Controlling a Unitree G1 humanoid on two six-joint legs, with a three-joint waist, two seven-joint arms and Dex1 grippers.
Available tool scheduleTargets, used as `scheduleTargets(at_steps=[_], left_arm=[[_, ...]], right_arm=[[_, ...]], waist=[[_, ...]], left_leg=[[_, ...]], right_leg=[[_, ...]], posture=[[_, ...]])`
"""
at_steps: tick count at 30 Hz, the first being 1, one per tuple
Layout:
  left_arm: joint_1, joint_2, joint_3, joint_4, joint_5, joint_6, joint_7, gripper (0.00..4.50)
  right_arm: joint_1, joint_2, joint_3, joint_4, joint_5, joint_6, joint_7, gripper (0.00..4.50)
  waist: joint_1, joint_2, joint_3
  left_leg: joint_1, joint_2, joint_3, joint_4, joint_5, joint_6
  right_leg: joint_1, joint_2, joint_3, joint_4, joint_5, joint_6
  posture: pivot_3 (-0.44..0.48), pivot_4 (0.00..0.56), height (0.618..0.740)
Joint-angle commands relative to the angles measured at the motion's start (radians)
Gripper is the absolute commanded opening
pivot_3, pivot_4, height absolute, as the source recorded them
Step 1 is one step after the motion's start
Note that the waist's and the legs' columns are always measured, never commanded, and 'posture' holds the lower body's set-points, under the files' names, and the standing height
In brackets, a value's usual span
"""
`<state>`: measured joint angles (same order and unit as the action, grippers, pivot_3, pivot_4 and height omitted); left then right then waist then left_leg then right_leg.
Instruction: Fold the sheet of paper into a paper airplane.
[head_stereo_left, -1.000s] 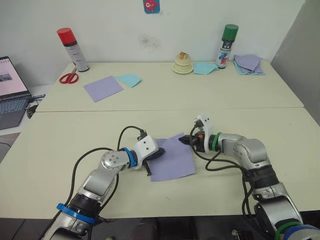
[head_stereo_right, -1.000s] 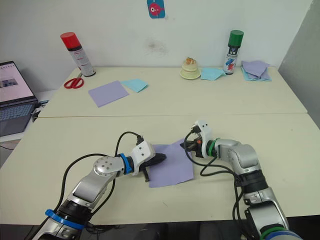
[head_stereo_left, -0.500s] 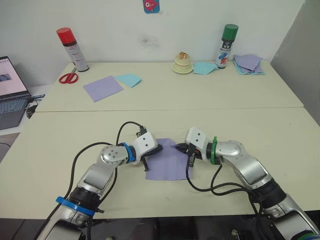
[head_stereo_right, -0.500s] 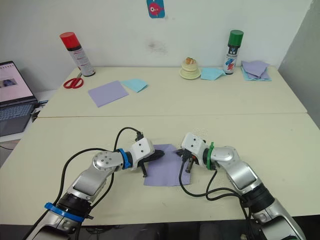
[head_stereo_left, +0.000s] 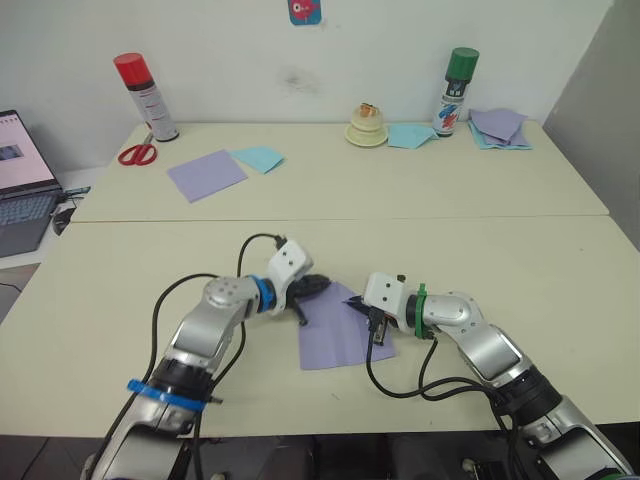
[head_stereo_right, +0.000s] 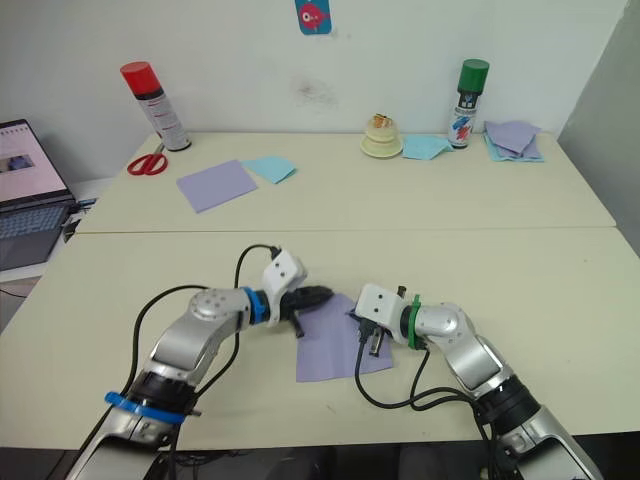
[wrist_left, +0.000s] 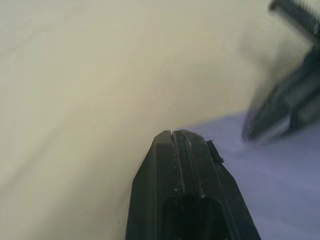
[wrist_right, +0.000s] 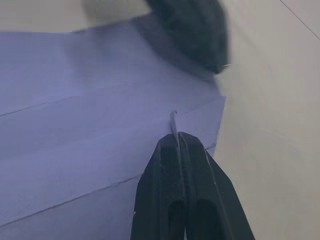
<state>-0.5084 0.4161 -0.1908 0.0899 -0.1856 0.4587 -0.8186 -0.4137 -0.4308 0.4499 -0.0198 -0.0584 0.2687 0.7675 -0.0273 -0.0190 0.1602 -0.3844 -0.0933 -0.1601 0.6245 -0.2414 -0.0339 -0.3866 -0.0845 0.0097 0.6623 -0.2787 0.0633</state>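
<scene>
1. Sheet of paper (head_stereo_left: 342, 330): lavender, creased, lying on the near table (head_stereo_left: 560, 270) between the two arms; mostly flat, far corner raised slightly.
2. Right gripper (wrist_right: 176, 134): fingers pressed together, a thin edge of the sheet pinched between the tips; set at the sheet's right side, near its far right corner, as seen from the head views.
3. Left gripper (head_stereo_right: 318, 295): black fingers closed flat against each other in the wrist view, nothing visibly held; tip resting at or just over the sheet's far left corner, contact not certain.
4. Paper airplane: not yet formed; no pointed nose, no centre ridge on the sheet.
5. Step in hand, as judged: an early fold, the far right corner already carried over onto the sheet and held down there while the left tip steadies the opposite corner.
6. Next move, as judged: right pinch let go, then taken again; left tip pressing down so the sheet does not slide; fold then flattened.
7. Risk: thin paper apt to slip from the pinch or skew off the crease.
8. Elsewhere, far table: smooth lavender sheet (head_stereo_left: 206, 176), small light blue sheet (head_stereo_left: 257, 158), scissors (head_stereo_left: 137, 154), red-capped spray can (head_stereo_left: 146, 98), green-capped spray can (head_stereo_left: 455, 91), pile of papers (head_stereo_left: 497, 128).
</scene>
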Motion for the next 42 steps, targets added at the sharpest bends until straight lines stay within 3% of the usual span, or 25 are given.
scheduleTargets(at_steps=[1, 8, 14, 19, 22, 25, 30, 34, 36, 38, 42], left_arm=[[-0.056, -0.029, -0.003, 0.026, -0.003, -0.009, -0.003, 0.00], [-0.107, -0.049, -0.120, 0.132, 0.094, -0.021, -0.035, 0.00], [-0.079, -0.018, -0.157, 0.090, 0.117, 0.048, -0.071, 0.00], [-0.047, -0.001, -0.193, 0.087, 0.167, -0.023, -0.071, 0.00], [-0.041, -0.005, -0.204, 0.112, 0.197, -0.082, -0.062, 0.00], [-0.037, -0.016, -0.197, 0.143, 0.209, -0.125, -0.050, 0.00], [-0.030, -0.020, -0.191, 0.175, 0.212, -0.152, -0.055, 0.00], [-0.029, -0.024, -0.188, 0.194, 0.216, -0.163, -0.048, 0.00], [-0.024, -0.028, -0.188, 0.195, 0.215, -0.171, -0.045, 0.00], [-0.021, -0.032, -0.188, 0.199, 0.215, -0.178, -0.043, 0.00], [-0.026, -0.036, -0.189, 0.216, 0.220, -0.194, -0.042, 0.00]], right_arm=[[0.007, 0.004, 0.003, 0.007, -0.007, 0.007, 0.019, 0.03], [0.017, 0.007, 0.004, -0.011, -0.016, 0.015, 0.023, 0.03], [0.026, 0.002, -0.001, -0.023, -0.016, 0.028, 0.024, 0.03], [0.035, 0.001, -0.006, -0.036, 0.000, 0.055, 0.039, 0.03], [0.042, -0.007, -0.013, -0.067, 0.043, 0.092, 0.087, 0.62], [0.057, -0.030, -0.030, -0.121, 0.113, 0.174, 0.163, 1.59], [0.057, -0.102, -0.070, -0.202, 0.270, 0.347, 0.295, 1.59], [0.041, -0.116, -0.112, -0.196, 0.324, 0.381, 0.303, 0.62], [0.029, -0.068, -0.208, -0.221, 0.461, 0.443, 0.311, 0.02], [0.014, -0.029, -0.276, -0.237, 0.556, 0.500, 0.299, 0.02], [-0.001, 0.014, -0.274, -0.155, 0.483, 0.432, 0.198, 0.02]], waist=[[-0.002, 0.000, 0.000], [-0.005, 0.000, 0.000], [-0.004, 0.000, 0.000], [-0.003, 0.000, 0.000], [-0.001, 0.000, 0.000], [0.000, 0.000, 0.000], [0.001, 0.000, 0.000], [0.002, 0.000, 0.000], [0.002, 0.000, 0.000], [0.002, 0.000, 0.000], [0.002, -0.001, 0.000]], left_leg=[[0.000, 0.000, 0.000, 0.000, 0.000, 0.000], [0.000, 0.000, 0.001, 0.000, 0.002, -0.004], [0.000, 0.000, 0.001, 0.000, 0.000, -0.001], [0.000, 0.000, 0.001, 0.000, 0.002, -0.003], [0.000, 0.000, 0.001, 0.000, 0.002, -0.003], [0.001, 0.000, 0.001, 0.000, 0.000, 0.000], [0.001, 0.000, 0.000, 0.002, 0.000, 0.000], [0.001, 0.000, 0.000, 0.002, 0.000, 0.000], [0.001, 0.000, 0.000, 0.002, 0.000, 0.000], [0.001, 0.000, 0.000, 0.002, 0.000, 0.000], [0.001, -0.001, 0.000, 0.002, 0.000, 0.000]], right_leg=[[0.000, 0.000, 0.000, 0.000, 0.000, 0.000], [0.000, 0.000, 0.001, 0.000, 0.000, 0.000], [0.000, 0.000, 0.001, 0.000, 0.000, 0.000], [0.000, 0.000, 0.001, 0.000, 0.000, 0.000], [0.000, 0.000, 0.001, 0.000, 0.000, 0.000], [0.001, 0.000, 0.001, 0.000, 0.000, 0.000], [0.002, 0.000, 0.000, -0.001, 0.000, 0.000], [0.002, 0.000, 0.000, 0.000, 0.000, 0.000], [0.002, 0.000, 0.000, 0.000, 0.000, 0.000], [0.002, -0.001, 0.000, 0.000, 0.000, 0.000], [0.002, -0.001, -0.001, 0.000, 0.000, 0.000]], posture=[[0.000, 0.150, 0.740], [0.000, 0.150, 0.740], [0.000, 0.150, 0.740], [0.000, 0.150, 0.740], [0.000, 0.150, 0.740], [0.000, 0.150, 0.740], [0.000, 0.150, 0.740], [0.000, 0.150, 0.740], [0.000, 0.150, 0.740], [0.000, 0.150, 0.740], [0.000, 0.150, 0.740]])
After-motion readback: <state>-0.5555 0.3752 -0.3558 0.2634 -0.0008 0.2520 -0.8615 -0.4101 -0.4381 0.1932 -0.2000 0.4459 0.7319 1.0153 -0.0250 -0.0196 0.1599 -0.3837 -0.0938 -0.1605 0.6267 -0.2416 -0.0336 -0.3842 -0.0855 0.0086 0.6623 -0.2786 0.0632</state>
